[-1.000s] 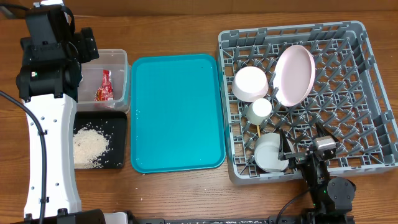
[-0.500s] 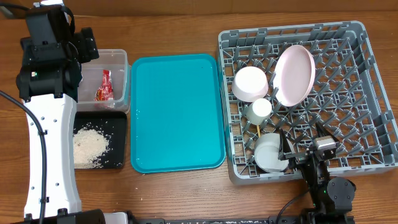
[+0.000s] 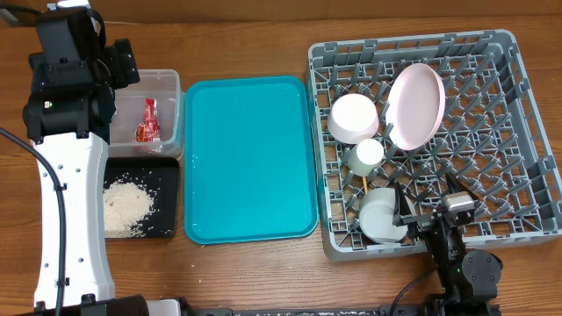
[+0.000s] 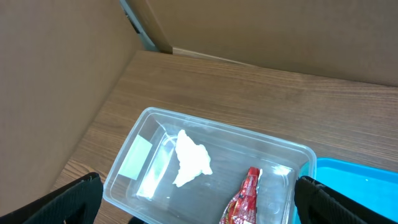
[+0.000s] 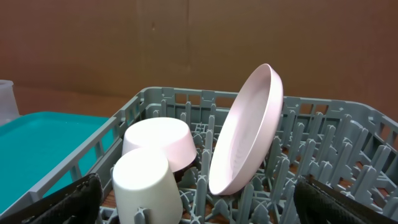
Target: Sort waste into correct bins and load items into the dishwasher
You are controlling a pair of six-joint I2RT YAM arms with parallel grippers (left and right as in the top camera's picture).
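- The left gripper (image 4: pixel 196 199) hangs above the clear tub (image 3: pixel 176 83). Its wrist view shows both fingertips spread to the frame's bottom corners, with nothing between them.
- From overhead the left arm covers the tub's left part, and only the red wrapper (image 3: pixel 147 123) shows inside.
- The left wrist view also shows a crumpled white tissue (image 4: pixel 189 163) on the tub floor, just left of the wrapper and apart from it.
- The black tray (image 3: pixel 171 175) sits just in front of the tub, with loose rice (image 3: pixel 127 206) piled in it. Only the overhead view shows it.
- The teal tray (image 3: pixel 250 158) lies between the two bins and the rack, with nothing on it.
- The grey rack (image 3: pixel 509 132) holds the dishes in its left half.
- The white bowl (image 3: pixel 354 118) rests upside down, and the pink plate (image 3: pixel 415 105) stands on edge just to its right.
- A small cup (image 3: pixel 367 155) sits mouth down just in front of the bowl, and a larger cup (image 3: pixel 382 215) stands near the front wall.
- A thin wooden chopstick (image 3: pixel 362 183) shows between the two cups in the overhead view alone.
- The right wrist view shows how the plate tilts, leaning away from the bowl. The larger cup and the chopstick fall outside it.
- The right gripper (image 5: pixel 196 193) rests at the rack's front edge, fingers wide apart and holding nothing.
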